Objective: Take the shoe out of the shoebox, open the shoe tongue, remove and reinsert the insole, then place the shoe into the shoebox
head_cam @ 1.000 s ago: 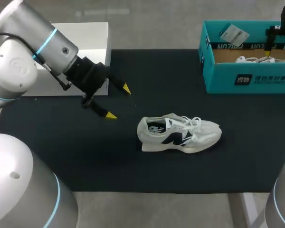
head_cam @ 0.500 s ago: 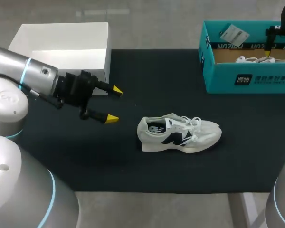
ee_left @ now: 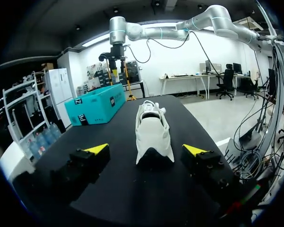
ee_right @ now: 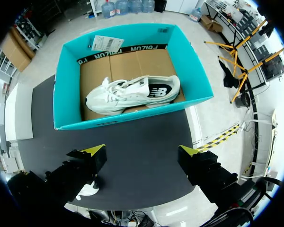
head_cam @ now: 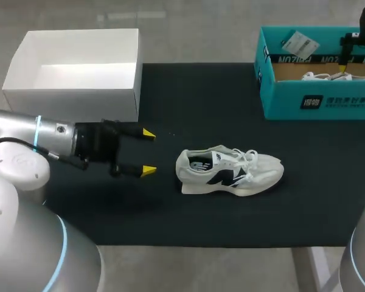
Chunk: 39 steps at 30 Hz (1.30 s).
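Your left pincer (head_cam: 148,152) is spread wide, with the heel of the white mesh sneaker with black logo (head_cam: 230,172) just ahead on the black surface (head_cam: 201,91). Come in off-centre and one finger may shove it away instead of gripping. Your right pincer (ee_right: 142,152) hangs wide above the teal cardboard shoebox (ee_right: 67,90).

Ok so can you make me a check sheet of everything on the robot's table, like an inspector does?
Surface: black mat, lying flat.
Job's things: white shoe stands on its sole mid-mat; teal shoebox is open at the far right and holds a second shoe.
Clutter: open white box at the far left; white tag inside the shoebox.
Tools: left tool is open, its fingers pointing at the shoe's heel, not touching; right tool is open above the shoebox.
Cables: thin black cable along the left arm.
Surroundings: nothing seen reaching over the table.
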### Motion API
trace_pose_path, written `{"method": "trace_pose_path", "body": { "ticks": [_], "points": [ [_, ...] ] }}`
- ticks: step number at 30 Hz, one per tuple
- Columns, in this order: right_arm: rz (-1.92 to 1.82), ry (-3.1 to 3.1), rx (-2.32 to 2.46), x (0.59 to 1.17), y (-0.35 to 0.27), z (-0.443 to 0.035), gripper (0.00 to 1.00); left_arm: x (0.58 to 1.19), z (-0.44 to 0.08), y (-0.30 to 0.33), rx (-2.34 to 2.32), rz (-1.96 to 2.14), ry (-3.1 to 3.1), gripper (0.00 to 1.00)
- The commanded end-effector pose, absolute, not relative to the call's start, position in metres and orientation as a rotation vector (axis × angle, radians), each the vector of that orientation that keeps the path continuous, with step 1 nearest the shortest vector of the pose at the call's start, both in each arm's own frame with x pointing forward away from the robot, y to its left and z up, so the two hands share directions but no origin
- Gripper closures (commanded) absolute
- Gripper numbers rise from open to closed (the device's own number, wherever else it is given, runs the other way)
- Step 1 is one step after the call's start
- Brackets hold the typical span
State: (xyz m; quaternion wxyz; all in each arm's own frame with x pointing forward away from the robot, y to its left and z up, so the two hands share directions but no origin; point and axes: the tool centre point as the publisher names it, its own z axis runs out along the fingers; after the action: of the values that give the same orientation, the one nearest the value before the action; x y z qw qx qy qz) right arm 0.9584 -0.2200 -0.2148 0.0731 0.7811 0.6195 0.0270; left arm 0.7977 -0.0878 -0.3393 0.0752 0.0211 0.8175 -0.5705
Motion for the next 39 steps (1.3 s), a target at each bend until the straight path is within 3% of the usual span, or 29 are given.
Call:
{"method": "trace_pose_path", "body": {
  "ticks": [1,39],
  "points": [
    [0.083,1.858,2.346,0.958,-0.22,-0.215,0.0,0.809,-0.353,-0.101,0.077,-1.738,2.486,0.0],
    [0.083,1.858,2.346,0.958,-0.22,-0.215,0.0,0.786,-0.418,-0.166,-0.174,-1.763,2.575,0.0]
  ]
}}
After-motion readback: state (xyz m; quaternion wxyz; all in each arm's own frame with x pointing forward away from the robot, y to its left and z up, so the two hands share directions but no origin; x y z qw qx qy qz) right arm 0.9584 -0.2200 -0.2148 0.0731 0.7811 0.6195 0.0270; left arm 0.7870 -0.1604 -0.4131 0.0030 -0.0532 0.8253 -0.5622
